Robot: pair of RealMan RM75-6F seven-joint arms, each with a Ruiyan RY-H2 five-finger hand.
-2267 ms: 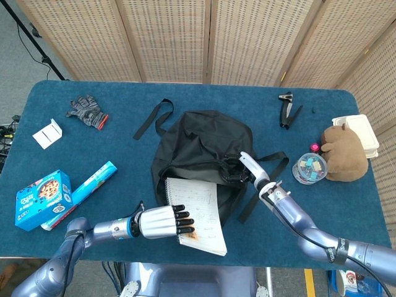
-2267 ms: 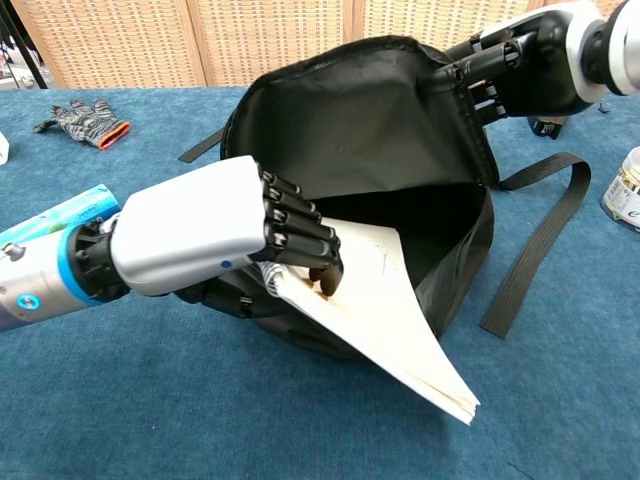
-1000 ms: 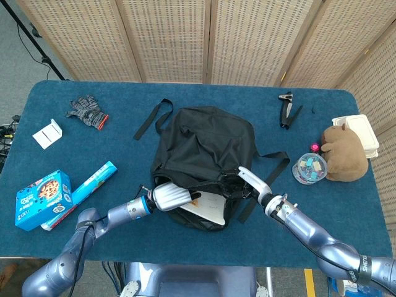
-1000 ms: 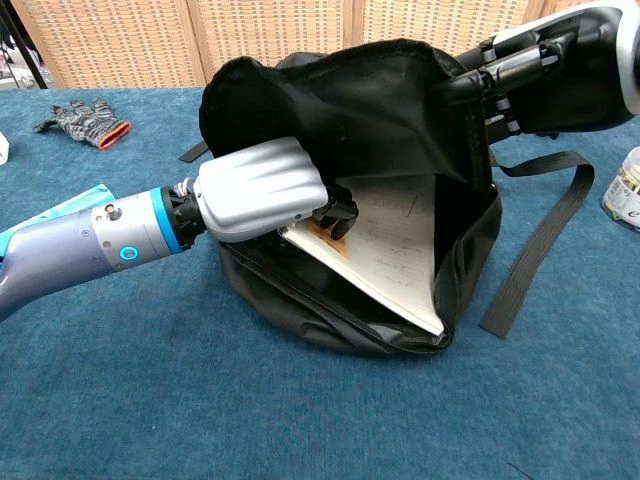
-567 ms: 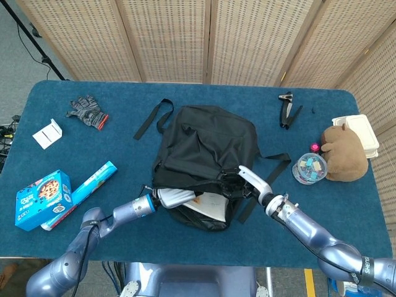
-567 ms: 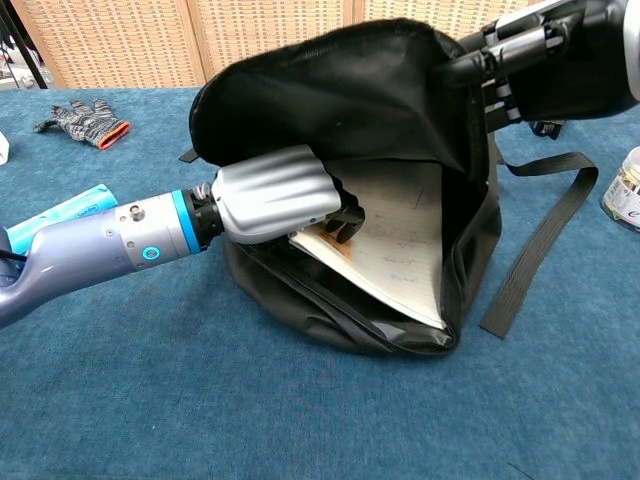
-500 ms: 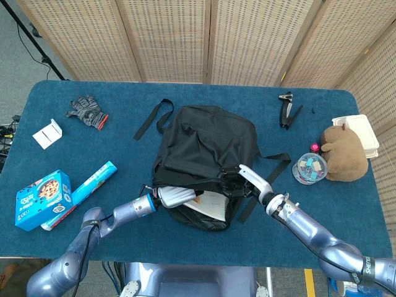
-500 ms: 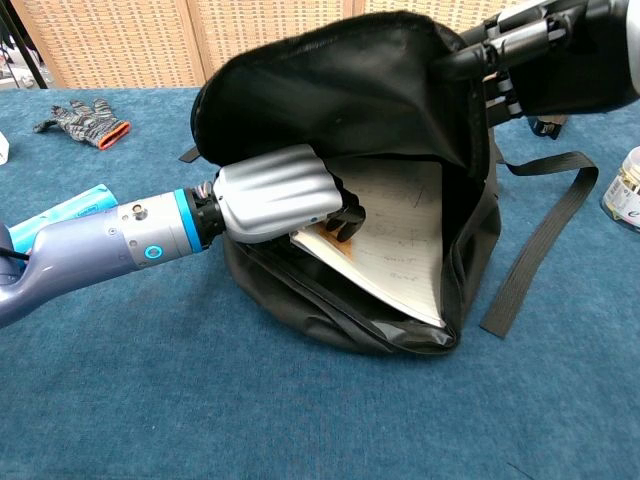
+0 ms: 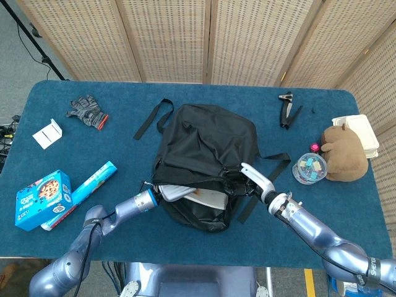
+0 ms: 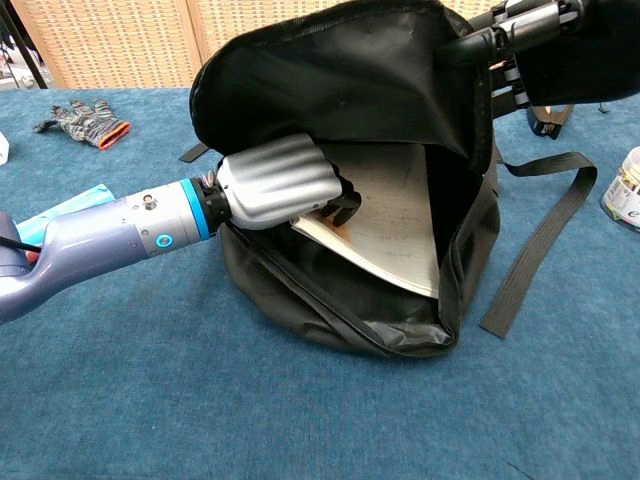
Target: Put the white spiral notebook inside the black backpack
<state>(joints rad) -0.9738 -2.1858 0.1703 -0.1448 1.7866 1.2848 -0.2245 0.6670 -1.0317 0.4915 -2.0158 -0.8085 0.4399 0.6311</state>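
Observation:
The black backpack (image 9: pixel 207 145) (image 10: pixel 350 90) lies mid-table with its mouth toward me. My right hand (image 9: pixel 250 179) (image 10: pixel 545 45) grips the upper rim of the opening and holds it raised. The white spiral notebook (image 10: pixel 385 225) (image 9: pixel 210 198) sits tilted inside the bag, only its near edge showing in the head view. My left hand (image 10: pixel 280 185) (image 9: pixel 170 192) reaches into the opening and holds the notebook's near-left edge, fingers curled over it.
A blue snack box (image 9: pixel 42 199) and blue tube box (image 9: pixel 93 179) lie left of my left arm. A grey glove (image 9: pixel 86 110) and white box (image 9: pixel 47 133) sit far left. A clear container (image 9: pixel 309 167), brown plush (image 9: pixel 343 151) and black tool (image 9: pixel 286 108) stand right. A backpack strap (image 10: pixel 540 245) trails right.
My left hand has pushed the notebook from outside the bag deep into the opening. My right hand has lifted the rim higher.

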